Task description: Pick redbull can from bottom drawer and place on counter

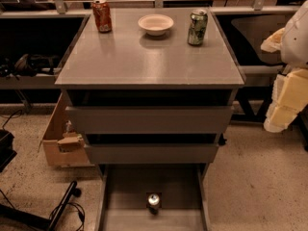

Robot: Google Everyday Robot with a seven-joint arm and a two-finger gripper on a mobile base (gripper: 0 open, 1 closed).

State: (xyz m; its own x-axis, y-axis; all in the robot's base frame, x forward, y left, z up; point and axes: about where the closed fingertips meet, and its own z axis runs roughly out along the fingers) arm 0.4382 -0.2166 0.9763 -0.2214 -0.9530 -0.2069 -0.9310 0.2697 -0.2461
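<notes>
The redbull can (153,201) stands upright in the open bottom drawer (130,186), near its front middle; only its shiny silver top shows well. The counter (144,57) is the flat grey top of the cabinet above it. My gripper (284,97) is at the right edge of the view, higher than the counter, well to the right of the cabinet and far above the can. It holds nothing that I can see.
On the counter stand a red-orange can (101,15) at the back left, a white bowl (156,24) at the back middle and a green can (197,27) at the back right. A cardboard box (62,138) sits left of the cabinet. Cables (62,206) lie on the floor.
</notes>
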